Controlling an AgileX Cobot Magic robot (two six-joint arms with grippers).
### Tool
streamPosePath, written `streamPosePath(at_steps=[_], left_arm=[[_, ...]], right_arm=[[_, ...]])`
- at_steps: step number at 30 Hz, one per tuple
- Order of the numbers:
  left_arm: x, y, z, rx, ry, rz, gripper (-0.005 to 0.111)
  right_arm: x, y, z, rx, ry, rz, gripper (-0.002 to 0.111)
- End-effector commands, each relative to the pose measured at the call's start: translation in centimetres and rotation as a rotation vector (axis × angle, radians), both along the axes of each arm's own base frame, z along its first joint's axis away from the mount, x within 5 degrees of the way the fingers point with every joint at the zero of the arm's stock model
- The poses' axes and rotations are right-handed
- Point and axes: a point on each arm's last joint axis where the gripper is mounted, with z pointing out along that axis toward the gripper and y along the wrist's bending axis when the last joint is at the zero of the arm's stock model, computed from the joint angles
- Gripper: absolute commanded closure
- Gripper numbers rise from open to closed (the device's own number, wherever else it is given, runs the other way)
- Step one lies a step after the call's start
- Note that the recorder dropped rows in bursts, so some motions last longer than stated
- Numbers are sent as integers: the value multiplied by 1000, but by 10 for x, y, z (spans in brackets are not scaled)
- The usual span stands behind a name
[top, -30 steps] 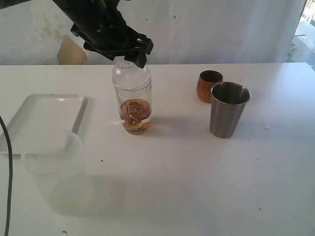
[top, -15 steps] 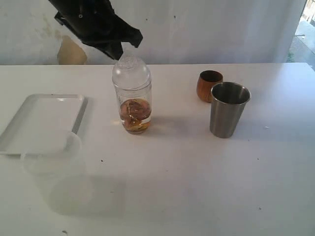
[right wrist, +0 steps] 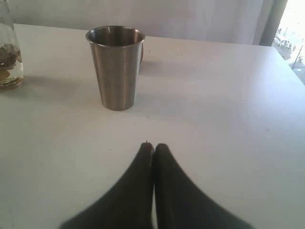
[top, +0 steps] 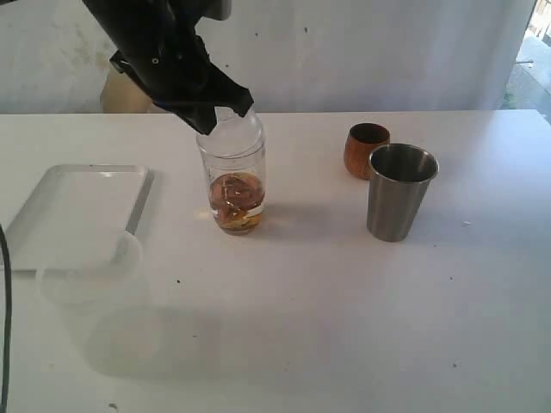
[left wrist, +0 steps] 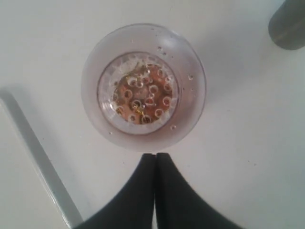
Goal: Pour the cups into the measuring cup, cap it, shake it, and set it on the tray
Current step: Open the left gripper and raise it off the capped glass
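The measuring cup [top: 231, 185] stands upright mid-table, capped with a clear domed lid and holding amber liquid with brown pieces. From above, the left wrist view shows the measuring cup [left wrist: 143, 86] and bubbles under its lid. My left gripper [top: 209, 120] hovers at the cup's top, shut and empty; its tips [left wrist: 155, 155] sit just beside the lid. To the right stands the steel tumbler [top: 399, 194], with the brown wooden cup [top: 365, 148] behind it. At the left lies the white tray [top: 77, 211]. My right gripper [right wrist: 153, 145] is shut, well above the table before the steel tumbler [right wrist: 116, 67].
A frosted translucent container [top: 90, 275] stands at the front left, overlapping the tray's near corner. The tray's rim [left wrist: 38, 162] shows in the left wrist view, and so does the steel tumbler [left wrist: 288, 24]. A white wall runs behind the table.
The left gripper lifted off the lid up and to the left, then came back down against the cup's top. The capped cup, tumbler and wooden cup have not moved.
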Motion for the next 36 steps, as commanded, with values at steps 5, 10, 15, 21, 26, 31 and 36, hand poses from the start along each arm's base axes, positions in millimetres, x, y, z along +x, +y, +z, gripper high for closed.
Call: streamPosePath(at_steps=[5,10,15,21,26,31,36], left_arm=[[7,-4,9,-57,-107,3,107],[9,-5,11,-74,-135,5,107],[9,-5,11,-80,-129,5,107],[7,-5,13,-89,-132,5,107],[7,-5,32,-176,-230,29,107],[17,-14,26,-242,-259,39,107],[26,-19,-4,-180,-190,37,107]], right_arm=[[0,0,0,5,-9,-6,108],[0,0,0,5,-9,-6,108],[0,0,0,5,-9,-6,108],[0,0,0,5,-9,-6,108],[0,0,0,5,-9,-6,108],[0,0,0,5,-9,-6,108],[0,0,0,5,-9,-6,108]])
